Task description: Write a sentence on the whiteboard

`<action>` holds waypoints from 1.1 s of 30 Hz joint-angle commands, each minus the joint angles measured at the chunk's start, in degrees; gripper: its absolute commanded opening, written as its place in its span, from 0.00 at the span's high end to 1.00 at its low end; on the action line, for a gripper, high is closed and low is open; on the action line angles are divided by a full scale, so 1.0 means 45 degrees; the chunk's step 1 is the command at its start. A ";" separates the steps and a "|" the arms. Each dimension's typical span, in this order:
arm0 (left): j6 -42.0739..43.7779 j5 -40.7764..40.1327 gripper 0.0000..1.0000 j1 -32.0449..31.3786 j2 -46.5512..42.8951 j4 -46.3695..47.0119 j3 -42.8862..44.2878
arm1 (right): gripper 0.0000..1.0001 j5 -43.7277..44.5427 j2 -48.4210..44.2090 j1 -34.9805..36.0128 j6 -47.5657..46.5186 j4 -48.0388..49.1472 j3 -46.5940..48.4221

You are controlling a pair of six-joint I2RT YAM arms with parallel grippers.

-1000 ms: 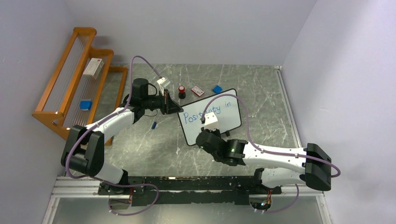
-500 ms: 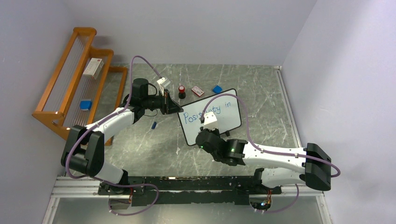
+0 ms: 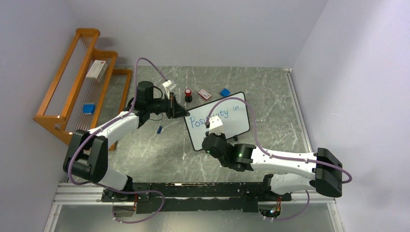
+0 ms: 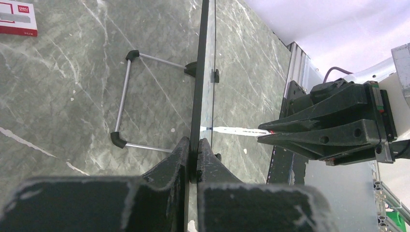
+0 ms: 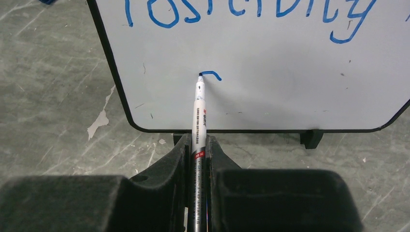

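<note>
The whiteboard [image 3: 232, 128] stands tilted mid-table; it fills the top of the right wrist view [image 5: 290, 87] and shows edge-on in the left wrist view [image 4: 203, 58]. The sentence [image 3: 215, 115] reads "Positivity in" in blue on the upper line [image 5: 241, 12]; a short blue curved stroke [image 5: 212, 74] starts the second line. My left gripper [image 3: 180, 112] [image 4: 194, 151] is shut on the board's black frame at its left edge. My right gripper [image 3: 211, 137] [image 5: 198, 150] is shut on a white marker pen [image 5: 198, 116] whose tip touches the board at the stroke's left end.
A wooden rack [image 3: 80, 82] holds a white box [image 3: 97, 69] and a blue block [image 3: 88, 108] at the far left. A red-capped black item [image 3: 188, 94], a red-white card [image 3: 204, 94], a blue block [image 3: 225, 92] lie behind the board. A blue cap [image 3: 159, 129] lies left.
My right gripper with the marker has shifted slightly left along the board. The left arm and the board have not moved.
</note>
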 commanded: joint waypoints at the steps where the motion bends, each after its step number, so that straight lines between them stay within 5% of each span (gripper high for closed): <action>1: 0.0505 -0.0825 0.95 -0.0040 0.0283 -0.0763 -0.0085 | 1.00 -0.0306 0.0172 0.0054 0.0071 0.0058 0.0214; 33: 0.0482 -0.0803 0.95 -0.0040 0.0303 -0.0747 -0.0086 | 1.00 0.0245 0.0142 0.0049 0.0715 -0.1381 0.0063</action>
